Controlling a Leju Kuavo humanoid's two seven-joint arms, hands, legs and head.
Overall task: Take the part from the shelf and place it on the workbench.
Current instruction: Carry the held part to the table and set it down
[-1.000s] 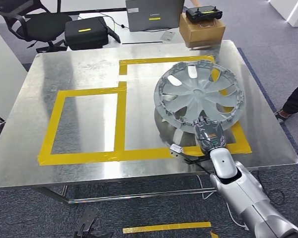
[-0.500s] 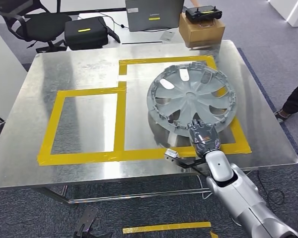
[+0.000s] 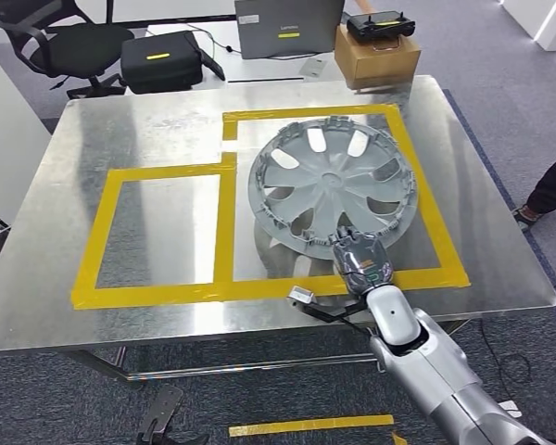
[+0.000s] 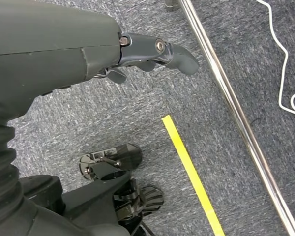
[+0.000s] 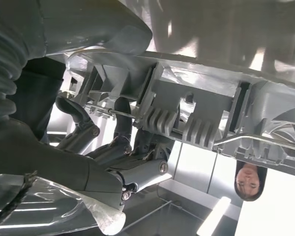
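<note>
Shiny steel bench (image 3: 157, 139): right hand (image 3: 361, 260) grips the tilted hubcap (image 3: 331, 181) rim at 6 o'clock; letting go early risks it sliding

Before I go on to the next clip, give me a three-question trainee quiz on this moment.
1. True or false: the right hand grips the hubcap at its near rim.
2. Inside which yellow tape outline is the hubcap: A the left one, B the right one?
3. Fill in: on the cardboard box past the workbench lies a black ____.

Key: 1 true; 2 B; 3 controller.
</note>
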